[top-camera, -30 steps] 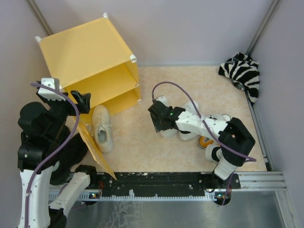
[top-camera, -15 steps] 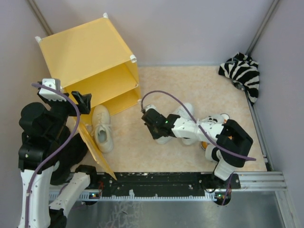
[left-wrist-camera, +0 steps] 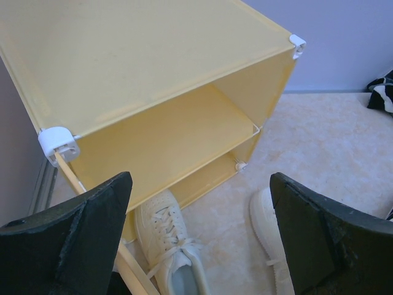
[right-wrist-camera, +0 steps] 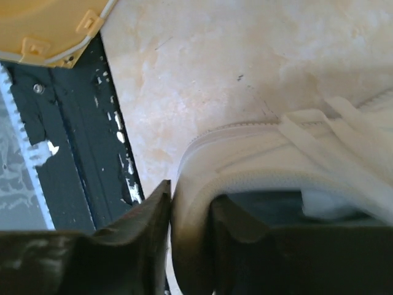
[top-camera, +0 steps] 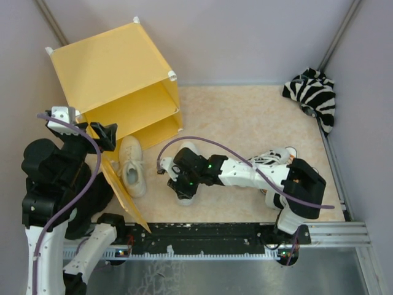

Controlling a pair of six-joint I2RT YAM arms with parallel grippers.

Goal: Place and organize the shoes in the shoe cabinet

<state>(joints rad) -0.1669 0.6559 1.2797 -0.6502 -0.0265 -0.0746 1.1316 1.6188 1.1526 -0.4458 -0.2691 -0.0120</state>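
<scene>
The yellow shoe cabinet point(top-camera: 110, 74) stands open at the far left, its shelf showing in the left wrist view point(left-wrist-camera: 178, 129). One white sneaker point(top-camera: 131, 166) lies in front of it and shows in the left wrist view point(left-wrist-camera: 163, 236). My right gripper point(top-camera: 186, 178) is shut on the heel wall of a second white sneaker point(top-camera: 188, 150), seen close in the right wrist view point(right-wrist-camera: 276, 160), with one finger inside and one outside point(right-wrist-camera: 190, 246). That sneaker's toe also shows in the left wrist view point(left-wrist-camera: 268, 224). My left gripper point(top-camera: 103, 132) is open and empty above the first sneaker point(left-wrist-camera: 199, 246).
The cabinet's yellow door point(top-camera: 123, 190) hangs open toward the near rail point(top-camera: 209, 236). A black-and-white sneaker point(top-camera: 275, 158) lies beside the right arm. A zebra-striped cloth bundle point(top-camera: 314, 93) sits in the far right corner. Grey walls close both sides.
My right gripper has carried the white sneaker leftward and nearer, from the shoes at centre right toward the cabinet front. The left arm has barely shifted.
</scene>
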